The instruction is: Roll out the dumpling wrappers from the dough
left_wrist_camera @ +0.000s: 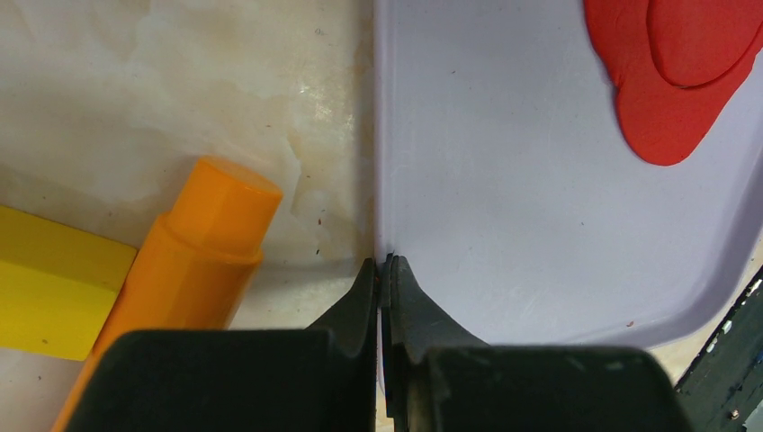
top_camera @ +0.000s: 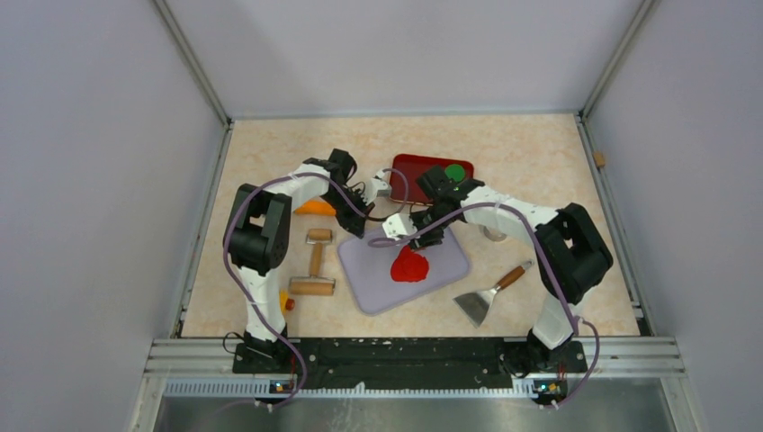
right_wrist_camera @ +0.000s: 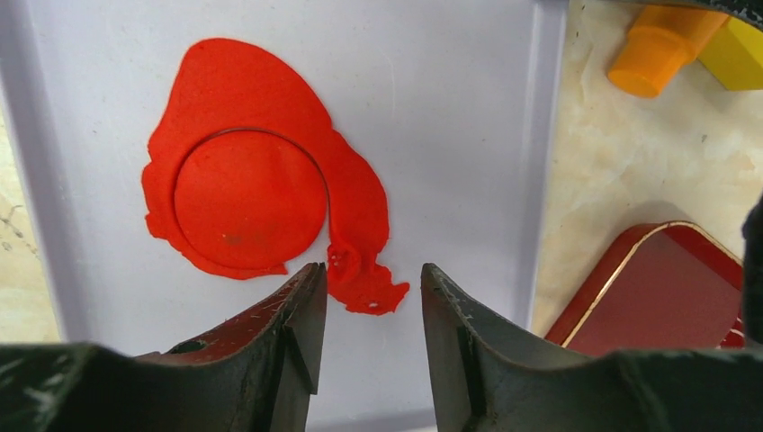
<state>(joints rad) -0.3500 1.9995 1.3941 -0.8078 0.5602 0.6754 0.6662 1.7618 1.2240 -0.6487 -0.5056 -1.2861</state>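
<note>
Here right tool (right_wrist_camera: 371, 270) stands half-open, empty, over dough (right_wrist_camera: 353, 200) edge; left tool (left_wrist_camera: 384, 263) shut at board (left_wrist_camera: 504, 198) rim.

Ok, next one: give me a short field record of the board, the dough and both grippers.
board: lilac, lying flat
dough: red, rolled flat, ragged edge
wrapper: one round disc cut, not lifted out
left gripper: shut, tips at the board's rim
right gripper: open, empty, over the ragged edge
tray: red tray with a green disc
idle tools: rolling pin, scraper
</note>
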